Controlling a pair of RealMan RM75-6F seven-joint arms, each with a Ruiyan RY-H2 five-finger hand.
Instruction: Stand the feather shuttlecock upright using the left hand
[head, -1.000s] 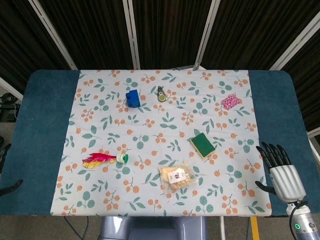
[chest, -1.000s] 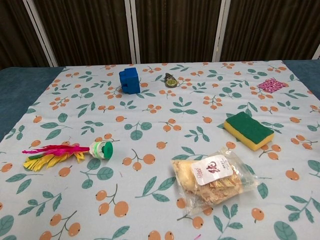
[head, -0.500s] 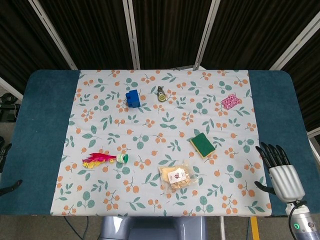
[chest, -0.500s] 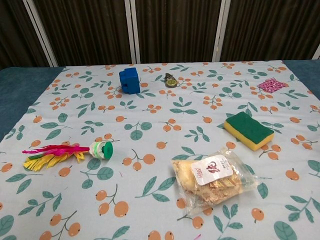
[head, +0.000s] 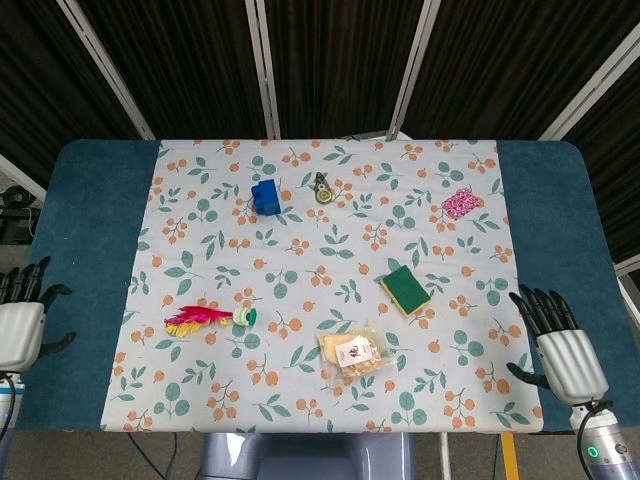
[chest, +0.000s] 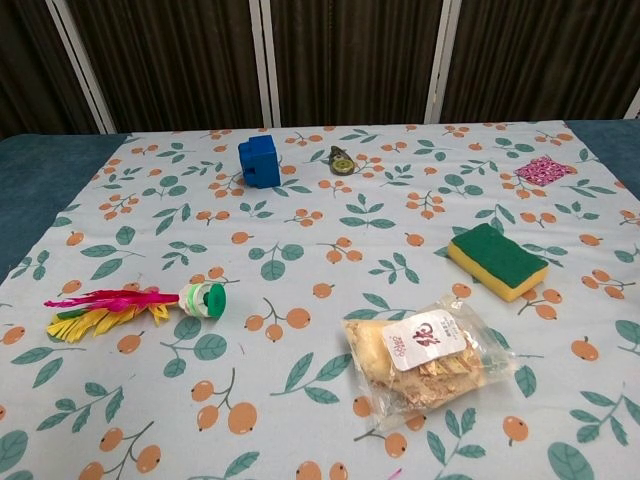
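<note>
pink-and-yellow feather shuttlecock lies flat, near-left on the cloth, green base pointing right. my left hand is empty, fingers apart, well left of it. plan: pinch the base, tip feathers up.

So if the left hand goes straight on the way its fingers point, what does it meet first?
Probably nothing: the left hand points up along the bare blue table edge; the shuttlecock lies off to its side.
</note>
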